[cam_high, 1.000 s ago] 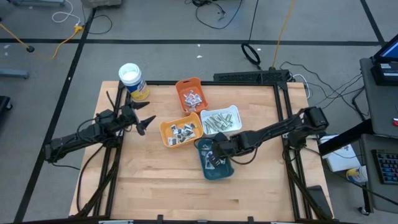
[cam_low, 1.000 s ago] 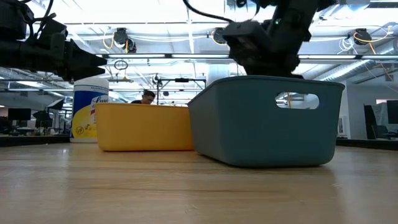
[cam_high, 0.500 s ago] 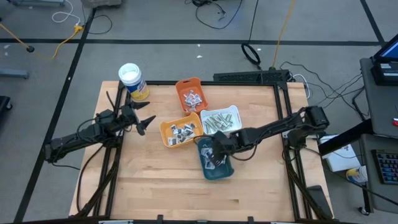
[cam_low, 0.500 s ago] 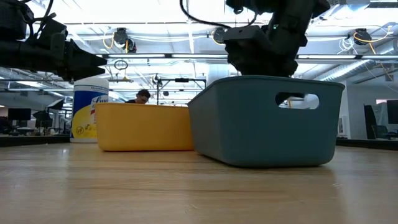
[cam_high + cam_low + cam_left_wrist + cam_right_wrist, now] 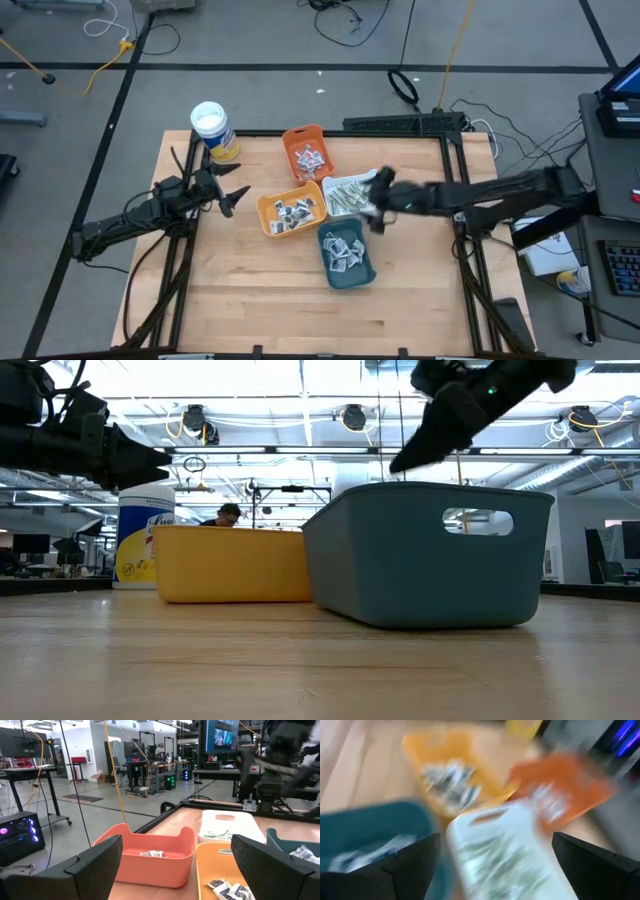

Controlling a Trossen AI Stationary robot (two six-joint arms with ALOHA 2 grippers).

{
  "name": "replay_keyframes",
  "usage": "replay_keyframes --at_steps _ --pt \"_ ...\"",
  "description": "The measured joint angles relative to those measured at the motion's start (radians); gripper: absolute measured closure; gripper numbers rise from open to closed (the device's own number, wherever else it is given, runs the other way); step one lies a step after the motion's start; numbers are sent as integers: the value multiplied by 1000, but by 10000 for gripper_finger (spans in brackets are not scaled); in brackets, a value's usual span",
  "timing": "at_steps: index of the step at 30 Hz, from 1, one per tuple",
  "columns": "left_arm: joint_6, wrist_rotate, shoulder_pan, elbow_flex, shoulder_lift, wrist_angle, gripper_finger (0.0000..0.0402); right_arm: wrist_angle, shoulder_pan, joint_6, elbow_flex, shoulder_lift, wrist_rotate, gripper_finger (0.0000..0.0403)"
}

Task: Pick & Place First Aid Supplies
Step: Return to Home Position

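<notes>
"How far along is the job?"

"Seemingly finished: no packets (image 5: 342,252) lie loose on the counter (image 5: 250,300). The right gripper (image 5: 372,208) hovers over the white tray (image 5: 350,177), the left gripper (image 5: 237,198) waits left; both have fingers spread, empty."

"And the trays?"

"The teal tray (image 5: 352,282), nearest, holds sachets; the yellow tray (image 5: 266,215) dark-printed ones; the white one strips; the orange tray (image 5: 300,131), farthest, reddish ones."

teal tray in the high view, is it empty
No, the teal tray holds several white packets lying loose on its floor.
</notes>
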State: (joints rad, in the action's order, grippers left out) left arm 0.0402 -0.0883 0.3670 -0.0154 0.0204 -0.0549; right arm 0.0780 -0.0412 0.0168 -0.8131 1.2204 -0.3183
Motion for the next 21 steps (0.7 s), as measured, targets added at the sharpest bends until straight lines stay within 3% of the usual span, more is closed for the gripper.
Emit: replay_keyframes --at_steps 6,15,21 --pt "0 0 0 0 0 0 23 -291 136 219 203 -290 33 16" --pt "0 0 0 0 0 0 23 -724 283 307 588 -632 26 16" --pt "0 0 0 0 0 0 23 -756 337 212 736 -756 31 22"
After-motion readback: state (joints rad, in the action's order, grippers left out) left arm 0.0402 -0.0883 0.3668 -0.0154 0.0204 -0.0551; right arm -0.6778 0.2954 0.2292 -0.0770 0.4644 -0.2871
